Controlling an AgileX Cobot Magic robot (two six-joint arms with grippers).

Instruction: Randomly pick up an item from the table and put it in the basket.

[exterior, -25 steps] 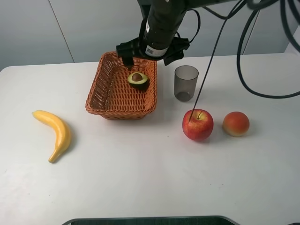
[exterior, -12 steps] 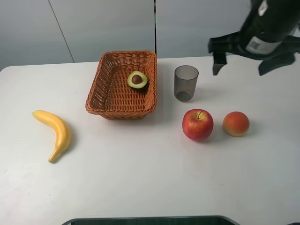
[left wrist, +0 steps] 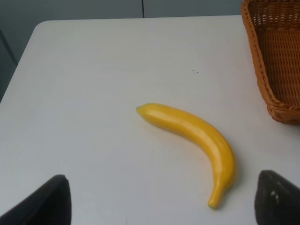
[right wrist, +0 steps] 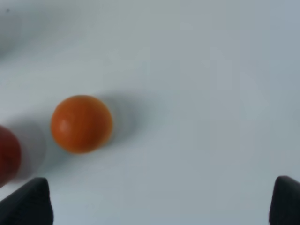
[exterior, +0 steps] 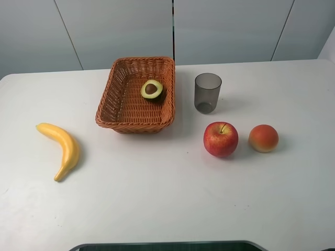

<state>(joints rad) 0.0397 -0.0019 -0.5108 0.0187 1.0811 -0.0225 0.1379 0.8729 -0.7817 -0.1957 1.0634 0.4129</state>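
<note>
We see the halved avocado lying cut face up, brown pit showing, inside the wicker basket, toward its far right corner and close against the right wall. The basket sits on the white table. To its right stands a grey translucent cup; nearer us lie a red apple and an orange-red fruit just beside it, and a banana lies at the left. Neither arm appears in the high view. Our left gripper is spread wide and empty over the banana; our right gripper is likewise spread wide, holding nothing, above the orange fruit.
</note>
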